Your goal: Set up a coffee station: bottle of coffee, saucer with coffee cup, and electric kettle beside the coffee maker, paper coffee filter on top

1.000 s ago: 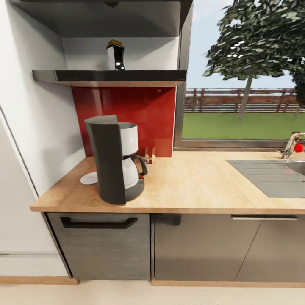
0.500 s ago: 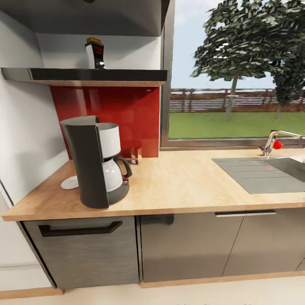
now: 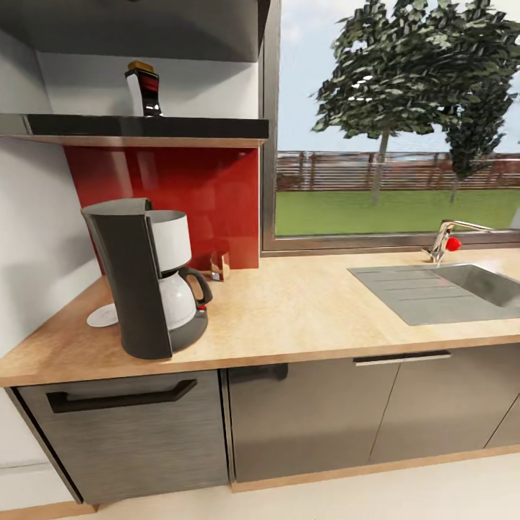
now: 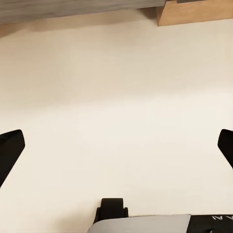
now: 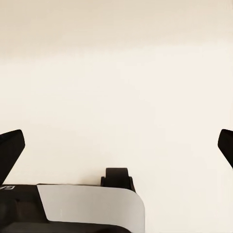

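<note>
1. Coffee maker (image 3: 148, 278) standing upright on the tabletop (image 3: 303, 310), close to its end by the white wall, carafe and red switch turned toward the sink.
2. Bottle of coffee (image 3: 143, 89) up on the kitchen shelf (image 3: 144, 128), directly above the coffee maker and well apart from it; not yet brought down.
3. Saucer (image 3: 102, 315) lying flat just beside the coffee maker, on its wall side, partly hidden behind the black body; no cup visible on it.
4. Small brownish item (image 3: 219, 266) behind the coffee maker against the red backsplash (image 3: 180, 195); too small to name with certainty.
5. Sink (image 3: 462, 285) and faucet (image 3: 444, 242) well apart from the coffee maker, under the window.
6. Compared with a second ago, whole scene slid leftward and more of the sink came into frame: camera motion, not object motion. Likely repositioning in front of the cabinets before reaching for the shelf.
7. Left gripper (image 4: 116, 148) and right gripper (image 5: 116, 148) both aimed at pale floor, jaws spread wide apart, holding nothing.
</note>
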{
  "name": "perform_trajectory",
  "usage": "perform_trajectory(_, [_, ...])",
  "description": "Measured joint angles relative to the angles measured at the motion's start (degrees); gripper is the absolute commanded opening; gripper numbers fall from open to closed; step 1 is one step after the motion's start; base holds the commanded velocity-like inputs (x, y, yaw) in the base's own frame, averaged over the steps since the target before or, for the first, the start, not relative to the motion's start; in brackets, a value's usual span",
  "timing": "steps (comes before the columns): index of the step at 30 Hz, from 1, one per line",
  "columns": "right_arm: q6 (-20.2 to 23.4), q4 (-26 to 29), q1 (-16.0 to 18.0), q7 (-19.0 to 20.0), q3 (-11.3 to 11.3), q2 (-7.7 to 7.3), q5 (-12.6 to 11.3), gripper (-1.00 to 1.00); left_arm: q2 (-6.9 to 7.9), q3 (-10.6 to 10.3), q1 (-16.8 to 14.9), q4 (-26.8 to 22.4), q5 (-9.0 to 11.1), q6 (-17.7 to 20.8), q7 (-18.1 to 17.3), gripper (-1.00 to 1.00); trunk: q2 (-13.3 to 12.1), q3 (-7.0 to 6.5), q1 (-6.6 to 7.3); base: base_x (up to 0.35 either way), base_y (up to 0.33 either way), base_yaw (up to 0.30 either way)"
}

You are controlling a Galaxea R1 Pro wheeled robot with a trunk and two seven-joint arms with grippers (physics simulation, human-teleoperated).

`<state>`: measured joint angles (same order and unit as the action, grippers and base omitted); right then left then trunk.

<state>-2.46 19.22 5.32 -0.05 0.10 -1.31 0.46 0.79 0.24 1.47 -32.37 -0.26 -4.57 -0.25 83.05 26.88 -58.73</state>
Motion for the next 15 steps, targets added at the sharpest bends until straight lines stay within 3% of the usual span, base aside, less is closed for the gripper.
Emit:
perform_trajectory(8, [0.0,-0.02,-0.03,-0.03,0.11,0.0,0.01,1.0,0.01,0.0,-0.02,0.0,-0.02,0.0,0.0,1.0,0.0,0.0,0.0,0.0,0.0,-0.014])
perform_trajectory(15, [0.01,0.0,-0.02,-0.03,0.14,0.0,0.0,1.0,0.0,0.0,-0.03,0.01,-0.03,0.0,0.0,1.0,0.0,0.0,0.0,0.0,0.0,-0.184])
